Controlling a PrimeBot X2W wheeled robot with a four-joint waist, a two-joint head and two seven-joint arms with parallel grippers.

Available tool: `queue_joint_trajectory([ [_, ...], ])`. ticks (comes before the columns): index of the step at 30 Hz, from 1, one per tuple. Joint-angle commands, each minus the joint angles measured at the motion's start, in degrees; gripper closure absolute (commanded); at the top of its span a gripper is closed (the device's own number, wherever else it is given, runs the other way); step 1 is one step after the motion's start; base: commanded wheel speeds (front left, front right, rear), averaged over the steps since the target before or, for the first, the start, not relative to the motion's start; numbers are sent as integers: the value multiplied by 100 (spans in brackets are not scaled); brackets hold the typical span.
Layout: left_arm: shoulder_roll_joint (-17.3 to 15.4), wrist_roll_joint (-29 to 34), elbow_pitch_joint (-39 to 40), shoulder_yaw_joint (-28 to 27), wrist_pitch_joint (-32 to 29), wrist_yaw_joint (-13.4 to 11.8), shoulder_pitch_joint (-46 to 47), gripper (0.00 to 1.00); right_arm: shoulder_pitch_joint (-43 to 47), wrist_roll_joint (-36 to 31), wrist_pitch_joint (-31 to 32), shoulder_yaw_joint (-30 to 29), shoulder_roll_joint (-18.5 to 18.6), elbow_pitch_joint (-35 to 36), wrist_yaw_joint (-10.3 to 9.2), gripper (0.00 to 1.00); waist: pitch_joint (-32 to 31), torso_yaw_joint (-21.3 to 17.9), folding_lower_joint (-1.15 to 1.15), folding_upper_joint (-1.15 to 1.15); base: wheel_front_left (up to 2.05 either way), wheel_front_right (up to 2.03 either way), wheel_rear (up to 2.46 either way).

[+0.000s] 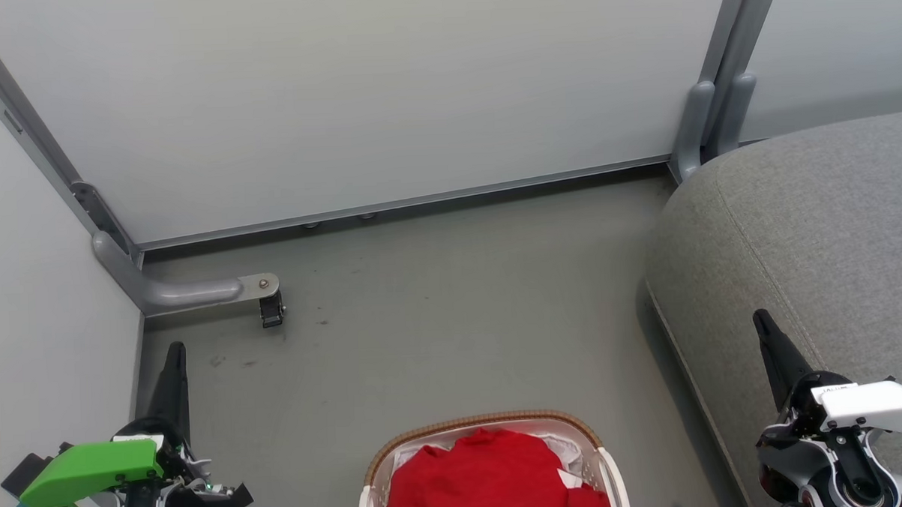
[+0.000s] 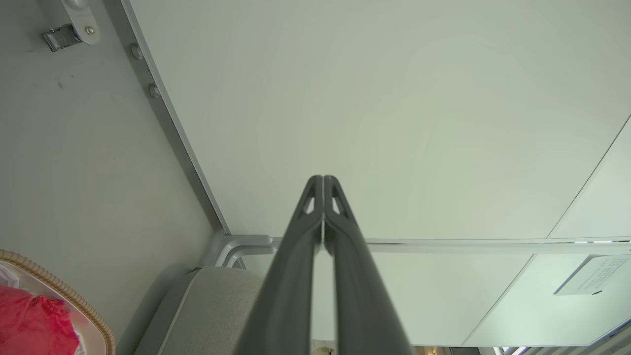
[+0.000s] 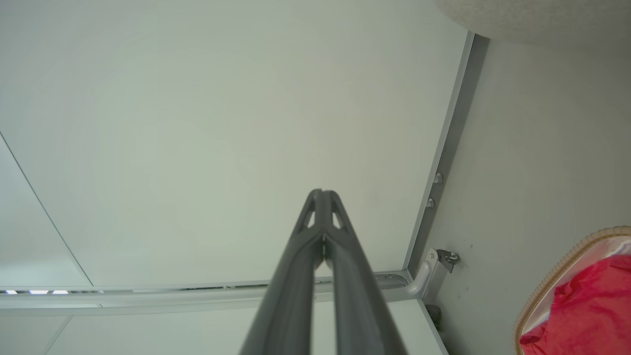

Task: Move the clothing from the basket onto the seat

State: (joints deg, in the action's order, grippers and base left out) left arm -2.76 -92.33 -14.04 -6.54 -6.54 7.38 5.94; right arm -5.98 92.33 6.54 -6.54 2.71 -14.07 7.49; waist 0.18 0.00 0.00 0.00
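From my station, the biggest thing I see is the pale partition wall (image 1: 385, 91) across the top of the head view, standing on a grey floor (image 1: 437, 299). The grey woven sofa (image 1: 810, 226) takes up the right side, its rounded end near the wall's metal post; I see nothing lying on the part in view.

The white basket with the brown woven rim (image 1: 487, 419) sits on the floor at the bottom centre, between my two arms and just left of the sofa. The red clothing (image 1: 489, 477) is bundled inside it, with some white fabric (image 1: 566, 448) showing along its right side.

My left gripper (image 1: 175, 353) hangs at the lower left, well apart from the basket. In its wrist view the two dark fingers (image 2: 300, 246) are pressed together with nothing between them. My right gripper (image 1: 762, 319) is at the lower right, in front of the sofa, and its fingers (image 3: 345, 246) are likewise closed on nothing.

A small black caster (image 1: 271, 311) sits under the wall's grey support foot (image 1: 190, 293), beyond the left gripper.
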Motion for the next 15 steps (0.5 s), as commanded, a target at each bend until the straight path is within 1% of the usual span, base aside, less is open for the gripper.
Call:
queue_joint_trajectory([
  [1,-23,-18,8,-9,-13,28,65,100,-44,18,14,-6,35,20,0,100,0,0,0,0,0,0,0],
  [15,-23,-18,8,-9,-13,28,65,100,-44,18,14,-6,35,20,0,100,0,0,0,0,0,0,0],
])
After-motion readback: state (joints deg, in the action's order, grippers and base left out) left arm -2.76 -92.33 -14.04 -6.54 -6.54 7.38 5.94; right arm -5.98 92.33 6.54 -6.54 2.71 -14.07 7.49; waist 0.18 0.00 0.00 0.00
